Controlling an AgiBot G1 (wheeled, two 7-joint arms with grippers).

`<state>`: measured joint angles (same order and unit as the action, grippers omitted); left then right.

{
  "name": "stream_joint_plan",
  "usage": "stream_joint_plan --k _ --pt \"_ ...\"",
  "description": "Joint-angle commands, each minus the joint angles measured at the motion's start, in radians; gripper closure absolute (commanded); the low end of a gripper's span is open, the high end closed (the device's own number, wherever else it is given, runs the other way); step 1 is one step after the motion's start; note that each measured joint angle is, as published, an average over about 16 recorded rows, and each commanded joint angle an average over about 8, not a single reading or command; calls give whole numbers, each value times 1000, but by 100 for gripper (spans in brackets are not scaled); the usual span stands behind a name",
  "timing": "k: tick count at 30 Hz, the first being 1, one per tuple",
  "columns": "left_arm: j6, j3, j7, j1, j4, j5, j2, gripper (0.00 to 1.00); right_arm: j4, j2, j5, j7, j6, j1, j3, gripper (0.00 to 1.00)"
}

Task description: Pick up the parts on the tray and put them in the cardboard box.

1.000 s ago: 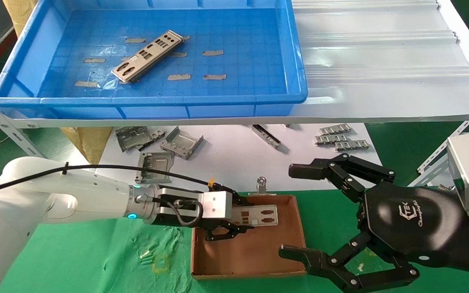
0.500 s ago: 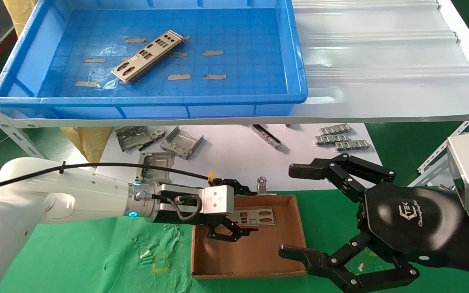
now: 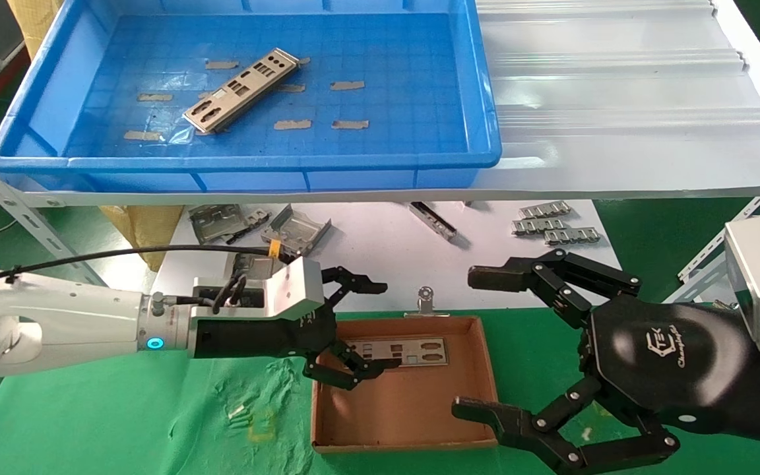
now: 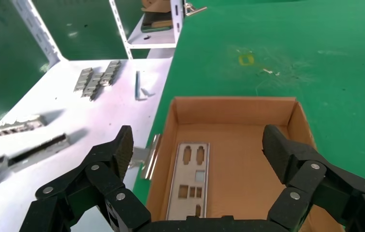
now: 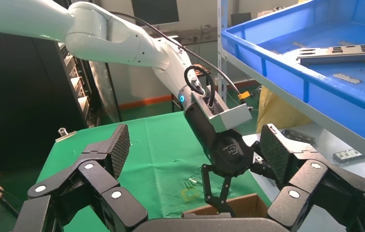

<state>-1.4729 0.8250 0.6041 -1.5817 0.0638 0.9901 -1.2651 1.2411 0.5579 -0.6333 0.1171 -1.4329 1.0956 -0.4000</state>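
Note:
One silver-grey punched plate [image 3: 240, 90] lies diagonally on the floor of the blue tray [image 3: 479, 99] on the upper shelf; it also shows in the right wrist view [image 5: 342, 52]. A second plate [image 3: 406, 351] lies flat in the brown cardboard box [image 3: 485, 376], against its far wall; it also shows in the left wrist view [image 4: 188, 179]. My left gripper [image 3: 370, 326] is open and empty over the box's far left corner, its fingers apart from the plate. My right gripper [image 3: 479, 343] is open and empty at the box's right side.
Under the shelf, a white sheet [image 3: 380, 254] carries folded grey brackets [image 3: 294, 232], a narrow metal strip [image 3: 431, 220] and small ridged strips [image 3: 551, 224]. A metal clip [image 3: 425, 300] sits at the box's far edge. Green cloth [image 3: 156, 409] covers the table around the box.
My left gripper let go of the plate, which now lies in the box. The gripper opened wide, rose and drew back to the left. The right arm has not moved.

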Motion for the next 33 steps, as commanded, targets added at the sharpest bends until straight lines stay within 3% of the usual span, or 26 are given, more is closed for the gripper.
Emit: stream_joint_plan --k 1,10,33 --pt "-7 -4 -3 1 -8 -7 4 0 0 0 0 0 0 0 0 0" --pt "1 -23 -32 24 58 -9 29 0 0 0 0 0 0 0 0 0" --pt "-9 -230 -333 215 518 -108 276 0 0 0 0 0 0 0 0 0"
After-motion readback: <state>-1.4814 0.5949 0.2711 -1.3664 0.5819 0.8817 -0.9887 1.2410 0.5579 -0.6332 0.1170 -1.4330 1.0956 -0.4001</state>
